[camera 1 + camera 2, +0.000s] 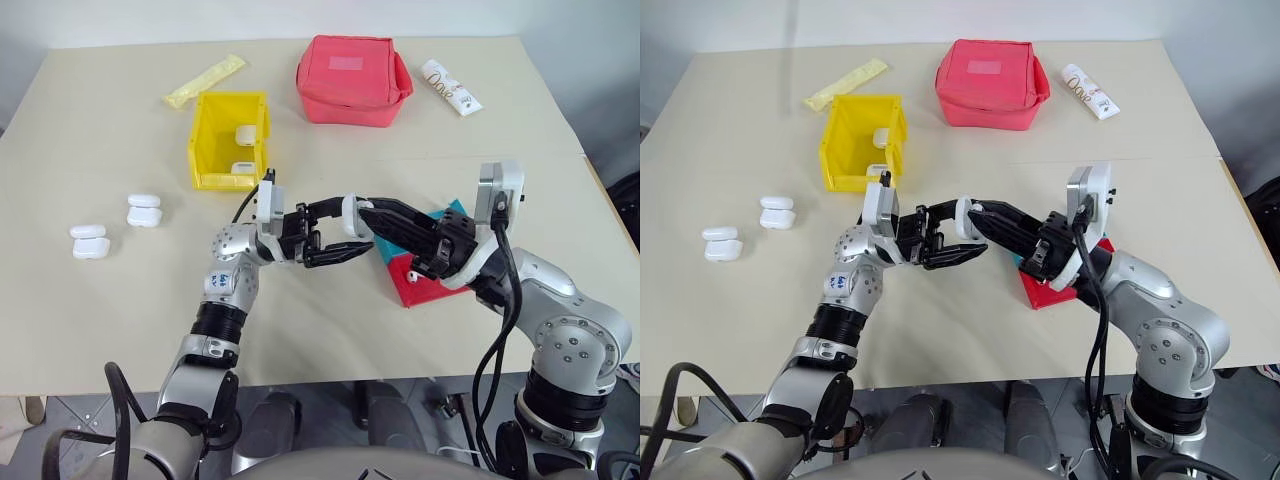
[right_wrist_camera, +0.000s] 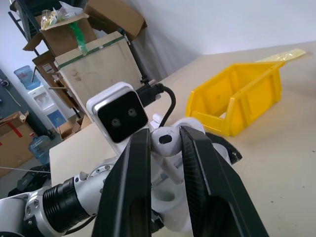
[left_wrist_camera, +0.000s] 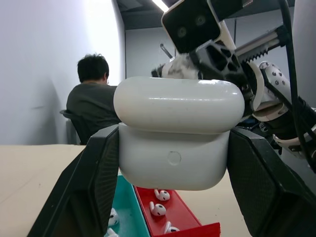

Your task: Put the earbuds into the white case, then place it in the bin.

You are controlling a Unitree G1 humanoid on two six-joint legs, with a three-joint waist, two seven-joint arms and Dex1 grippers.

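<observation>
Both arms are reaching inward and meeting above the table (image 1: 120, 330) in front of the bin (image 1: 229, 139). The left gripper (image 1: 335, 243) is clamping the white case (image 3: 177, 133) by its ends, long axis running between the fingers, lid side up. The right gripper (image 1: 357, 216) is pinching the lid (image 2: 165, 138) from the side.

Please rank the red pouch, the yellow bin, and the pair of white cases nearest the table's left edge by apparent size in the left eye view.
1. Red pouch, slightly larger than the bin.
2. Yellow bin.
3. Pair of white cases, far smaller.
</observation>
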